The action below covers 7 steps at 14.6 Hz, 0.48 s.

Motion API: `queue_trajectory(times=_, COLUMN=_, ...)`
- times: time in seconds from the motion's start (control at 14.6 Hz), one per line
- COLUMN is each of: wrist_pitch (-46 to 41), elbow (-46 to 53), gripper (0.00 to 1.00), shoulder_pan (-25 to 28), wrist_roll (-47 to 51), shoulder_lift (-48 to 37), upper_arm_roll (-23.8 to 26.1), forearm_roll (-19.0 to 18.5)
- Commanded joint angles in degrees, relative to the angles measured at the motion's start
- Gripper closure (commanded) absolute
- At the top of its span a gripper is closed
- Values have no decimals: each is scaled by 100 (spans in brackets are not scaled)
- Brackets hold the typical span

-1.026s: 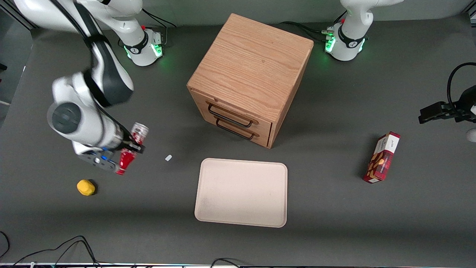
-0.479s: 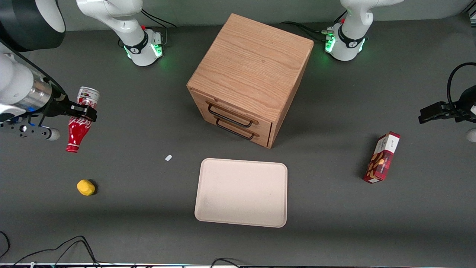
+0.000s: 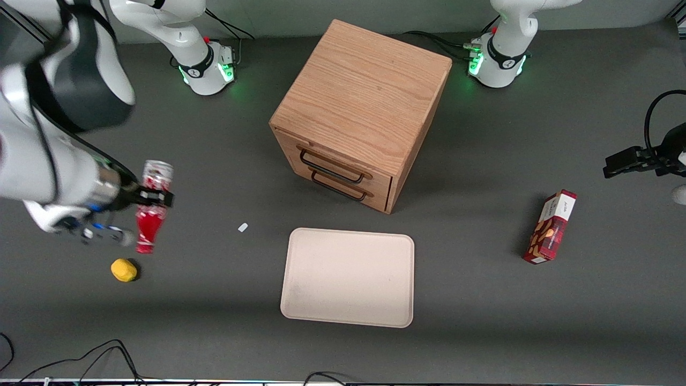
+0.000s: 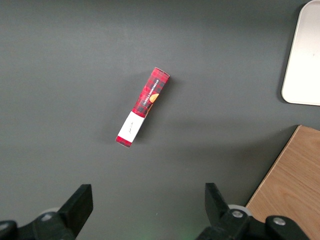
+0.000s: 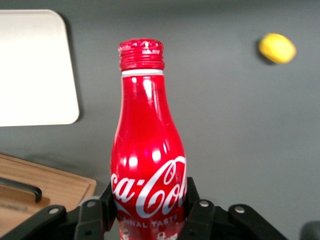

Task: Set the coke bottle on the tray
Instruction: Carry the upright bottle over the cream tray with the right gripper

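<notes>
Your jaws are clamped on the coke bottle (image 3: pixel 150 214), gripper (image 3: pixel 151 199) held above the table toward the working arm's end. The tray (image 3: pixel 348 277) sits well apart, in front of the wooden drawer cabinet (image 3: pixel 360 115).

The bottle (image 3: pixel 150 210) (image 5: pixel 147 145) is slim and red, with white Coca-Cola script, a silver base end and a ribbed red cap. It is clamped at mid-body between the closed fingers of the gripper (image 3: pixel 147 199) (image 5: pixel 149 212), raised off the table at the working arm's end. Its cap end points toward the front camera.

The tray (image 3: pixel 348 277) (image 5: pixel 35 67) is flat, pale beige and rectangular, with rounded corners and a low rim. It lies flat at table centre, well apart from the bottle.
</notes>
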Motion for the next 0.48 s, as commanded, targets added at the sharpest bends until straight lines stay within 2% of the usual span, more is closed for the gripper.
queue_trajectory(times=0.0, wrist_pitch=298, elbow=1420, gripper=100, shoulder_pan=575, wrist_roll=-32, shoulder_lift=1518, upper_arm_roll=-156, forearm_roll=90)
queue_trajectory(times=0.41, wrist_pitch=2259, elbow=1421, gripper=100, shoulder_pan=1289, wrist_roll=582, shoulder_lift=2705, upper_arm_roll=-315, forearm_roll=90)
